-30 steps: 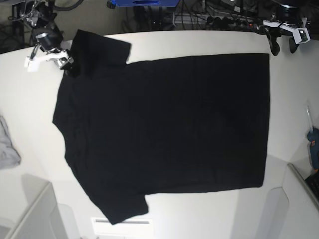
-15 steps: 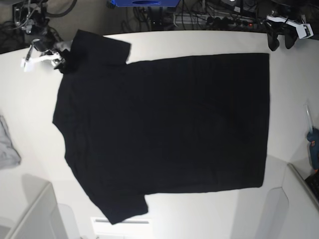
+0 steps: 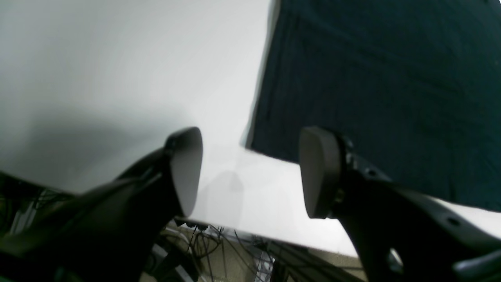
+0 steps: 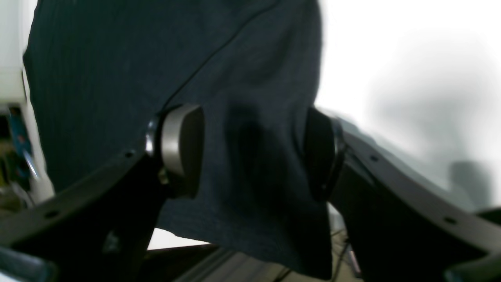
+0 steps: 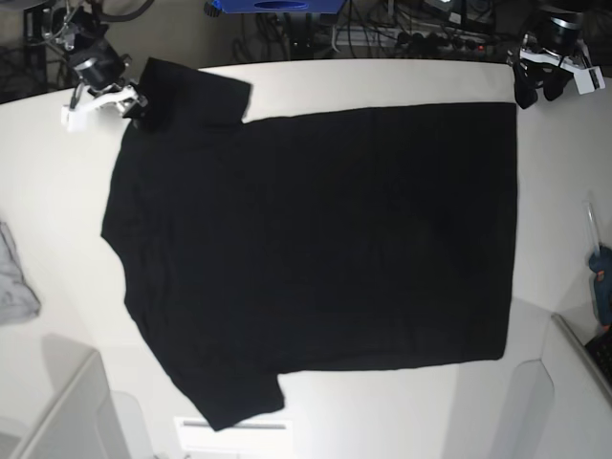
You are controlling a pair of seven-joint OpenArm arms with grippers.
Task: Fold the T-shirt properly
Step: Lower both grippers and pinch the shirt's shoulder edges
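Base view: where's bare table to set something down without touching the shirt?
Free: the white table left of the T-shirt, down to the grey cloth; the strip right of the hem; the band below. Crowded: far corners, with the right gripper at the sleeve and the left gripper by the hem corner.

T-shirt (image 5: pixel 316 249) flat on table (image 5: pixel 382 81), right gripper (image 5: pixel 142 107) at sleeve, left gripper (image 5: pixel 538 89) beside hem corner

Right wrist view: blurred; T-shirt (image 4: pixel 242 78) sleeve between the right hand (image 4: pixel 254 152) pads, contact unclear | Left wrist view: motion-smeared; T-shirt corner beyond the left hand (image 3: pixel 250 172), fabric cut off at the frame's right | Base view: grey cloth (image 5: pixel 13 277) cropped at the left edge; both hands too small to read.
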